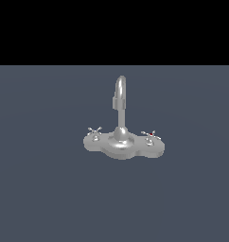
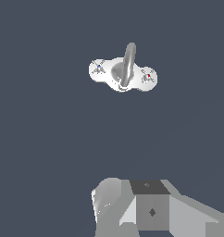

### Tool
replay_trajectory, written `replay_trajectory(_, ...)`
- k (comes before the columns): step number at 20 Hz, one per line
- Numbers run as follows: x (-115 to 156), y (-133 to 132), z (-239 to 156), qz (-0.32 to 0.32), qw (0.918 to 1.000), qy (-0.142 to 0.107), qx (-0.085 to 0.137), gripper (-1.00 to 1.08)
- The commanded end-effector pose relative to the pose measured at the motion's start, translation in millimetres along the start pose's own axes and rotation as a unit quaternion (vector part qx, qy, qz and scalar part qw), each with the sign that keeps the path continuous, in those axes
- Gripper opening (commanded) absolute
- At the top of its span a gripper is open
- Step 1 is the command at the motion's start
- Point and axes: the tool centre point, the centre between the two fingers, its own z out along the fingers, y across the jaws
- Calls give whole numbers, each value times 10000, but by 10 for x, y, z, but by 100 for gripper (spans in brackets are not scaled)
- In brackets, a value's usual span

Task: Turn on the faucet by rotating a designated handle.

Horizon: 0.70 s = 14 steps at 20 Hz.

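The shiny silver faucet (image 1: 120, 101) stands on the grey floor, with a tall arched spout over a lumpy flat base (image 1: 123, 147). The designated handle (image 1: 94, 130), a tiny silver cross knob with a blue dot, sits at the base's end on the exterior view's left. The other cross knob (image 1: 151, 134) has a red dot and sits at the opposite end. The wrist view looks down on the faucet (image 2: 127, 62), the blue-dot handle (image 2: 99, 67) and the red-dot knob (image 2: 148, 75). My gripper (image 2: 146, 208) shows only as grey blocks at that picture's edge, far from the faucet. Its jaws are not distinguishable. It does not appear in the exterior view.
A flat dark blue-grey floor (image 1: 50, 189) spreads all around the faucet. A black band fills the exterior view above the floor.
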Motion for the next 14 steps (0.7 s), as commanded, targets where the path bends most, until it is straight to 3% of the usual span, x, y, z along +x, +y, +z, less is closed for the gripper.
replay_trajectory(1,-6,13,163,-77,9996,-260,-100,-39)
replay_trajectory(2,-17,-11,301,-102,9993,-345,65,-36)
replay_trajectory(3,9,-240,543,-280,9979,-583,13,-46)
replay_trajectory(4,88,-99,628,-98,9980,-618,67,-46)
replay_trajectory(5,107,-249,811,-383,9961,-787,-104,-46)
replay_trajectory(6,111,-177,1029,-307,9954,-882,-207,-53)
replay_trajectory(7,155,-288,1174,-442,9942,-907,-379,-61)
replay_trajectory(8,151,-119,1417,-301,9924,-1136,-358,-58)
replay_trajectory(9,199,-255,1538,-305,9922,-1128,-441,-58)
replay_trajectory(10,245,-137,1669,-134,9920,-1213,-330,-56)
replay_trajectory(11,281,-214,1807,-151,9912,-1252,-396,-67)
replay_trajectory(12,287,-193,1981,-98,9901,-1346,-382,-56)
replay_trajectory(13,353,-70,2090,-15,9903,-1338,-367,-63)
replay_trajectory(14,530,-207,2086,-91,9921,-1162,-454,-71)
